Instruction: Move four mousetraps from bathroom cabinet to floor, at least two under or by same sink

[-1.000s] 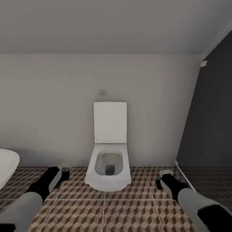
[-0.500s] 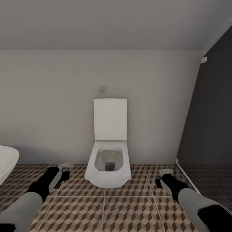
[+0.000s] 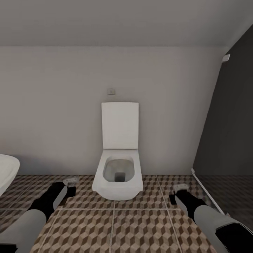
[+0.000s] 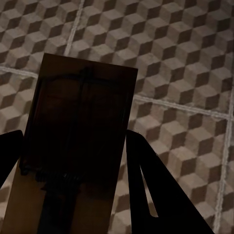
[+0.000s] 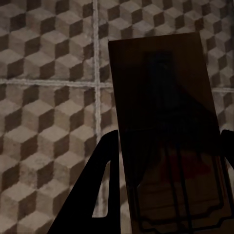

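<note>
Each gripper holds one mousetrap above the bathroom floor [image 3: 116,228], which is tiled in a brown cube pattern. In the left wrist view a flat dark brown mousetrap [image 4: 80,131] sits between the fingers of my left gripper [image 4: 73,165], which is shut on it. My right gripper [image 5: 165,185] is likewise shut on a second mousetrap [image 5: 161,112]. In the head view the left gripper [image 3: 70,182] and right gripper [image 3: 181,188] hover low, on either side of the toilet. The cabinet is out of view.
A white toilet [image 3: 118,175] with its lid up stands against the grey wall straight ahead. A dark panel [image 3: 228,133] closes off the right side. A white rounded rim [image 3: 7,172] shows at the left edge; I cannot tell whether it is the sink.
The whole head view has shifted, with the wall and toilet sitting slightly higher in the picture, so the camera has moved. Both arms keep the same pose and the same hold.
</note>
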